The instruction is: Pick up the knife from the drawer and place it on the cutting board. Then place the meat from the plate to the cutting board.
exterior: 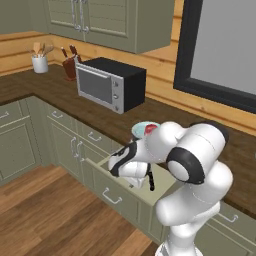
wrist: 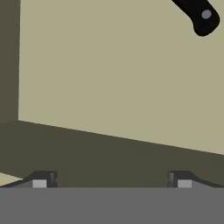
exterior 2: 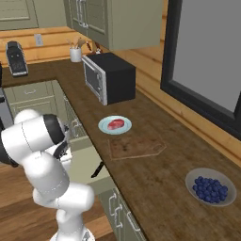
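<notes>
The drawer [exterior: 107, 183] stands pulled out below the counter, its pale floor [wrist: 109, 65] bare under my hand. The knife [exterior 2: 97, 170] lies inside it, and its black handle [wrist: 197, 15] sits at the upper right of the hand view. My gripper [wrist: 111, 183] hangs open over the drawer with nothing between its fingers, to one side of the handle and apart from it. On the counter, the pale blue plate [exterior 2: 123, 128] carries the red meat [exterior 2: 114, 124]. The brown cutting board [exterior 2: 136, 148] lies just in front of the plate.
A black microwave [exterior 2: 110, 77] stands on the counter past the plate. A grey bowl of blueberries [exterior 2: 210, 187] sits near the counter's right end. A knife block [exterior: 70, 66] and a utensil holder [exterior: 39, 62] are at the far left corner. The drawer's dark inner wall [wrist: 87, 153] lies close to my fingertips.
</notes>
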### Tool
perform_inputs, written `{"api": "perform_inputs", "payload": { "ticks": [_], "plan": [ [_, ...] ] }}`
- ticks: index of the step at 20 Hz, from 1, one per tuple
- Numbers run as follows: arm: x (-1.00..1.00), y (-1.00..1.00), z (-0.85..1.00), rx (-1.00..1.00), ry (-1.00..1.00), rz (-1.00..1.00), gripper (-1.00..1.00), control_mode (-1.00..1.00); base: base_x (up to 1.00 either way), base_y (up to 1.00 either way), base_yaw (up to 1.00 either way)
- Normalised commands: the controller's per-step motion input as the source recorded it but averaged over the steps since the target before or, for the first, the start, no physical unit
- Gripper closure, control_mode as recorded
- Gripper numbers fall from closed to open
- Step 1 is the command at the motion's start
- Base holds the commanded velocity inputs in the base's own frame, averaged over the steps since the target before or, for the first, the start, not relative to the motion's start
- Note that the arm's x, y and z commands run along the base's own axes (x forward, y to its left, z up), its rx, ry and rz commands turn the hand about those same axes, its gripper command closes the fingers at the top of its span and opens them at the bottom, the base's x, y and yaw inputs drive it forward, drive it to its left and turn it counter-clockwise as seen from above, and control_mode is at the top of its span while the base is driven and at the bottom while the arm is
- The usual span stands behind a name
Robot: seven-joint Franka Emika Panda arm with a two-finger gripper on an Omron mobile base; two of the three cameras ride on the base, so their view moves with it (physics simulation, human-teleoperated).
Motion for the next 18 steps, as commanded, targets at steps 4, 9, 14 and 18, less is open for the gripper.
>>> {"api": "perform_inputs", "payload": {
  "ticks": [4,9,14,18],
  "plan": [
    [0.00,0.00,-0.27,-0.02,0.08,0.00,-1.00,-1.00,0.00,0.00,0.00],
    [0.00,0.06,-0.25,-0.02,0.07,0.00,-1.00,-1.00,0.00,0.00,0.00],
    [-0.21,0.24,-0.10,0.00,0.03,0.00,-1.00,-1.00,0.00,0.00,0.00],
    [-0.29,0.43,0.10,0.01,0.00,-0.01,-1.00,-1.00,0.00,0.00,0.00]
  ]
}}
